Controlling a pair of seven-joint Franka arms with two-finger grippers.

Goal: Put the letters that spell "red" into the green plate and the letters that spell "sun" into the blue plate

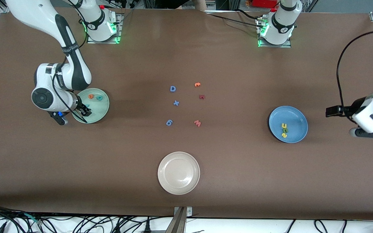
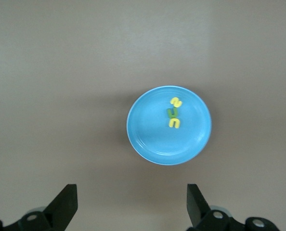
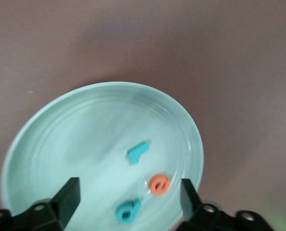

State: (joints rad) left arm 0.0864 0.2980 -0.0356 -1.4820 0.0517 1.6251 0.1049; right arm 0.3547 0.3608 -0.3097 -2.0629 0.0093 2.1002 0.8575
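Note:
The pale green plate [image 1: 104, 108] [image 3: 61, 139] lies at the right arm's end of the table. On it rest an orange "e" [image 1: 91, 96] [image 3: 159, 185], a teal "d" [image 1: 99, 97] [image 3: 128, 211] and a thin teal "r" [image 3: 138, 151]. My right gripper [image 1: 84, 111] [image 3: 128, 193] hovers low over this plate, open, holding nothing. The blue plate [image 1: 296, 118] [image 2: 148, 130] lies toward the left arm's end and carries a yellow "u" [image 1: 284, 125] [image 2: 174, 123], an olive "n" [image 1: 285, 130] [image 2: 172, 113] and a yellow "s" [image 1: 284, 135] [image 2: 175, 102]. My left gripper [image 1: 372, 133] [image 2: 132, 198] is moving, open, high above the table to the side of that plate.
A beige-white plate [image 1: 178, 186] sits nearest the front camera. In the table's middle lie a blue "D" [image 1: 173, 88], a blue "x" [image 1: 176, 103], a blue "6"-like letter [image 1: 169, 122], an orange letter [image 1: 197, 84], a dark red letter [image 1: 201, 96] and a salmon "w" [image 1: 197, 123].

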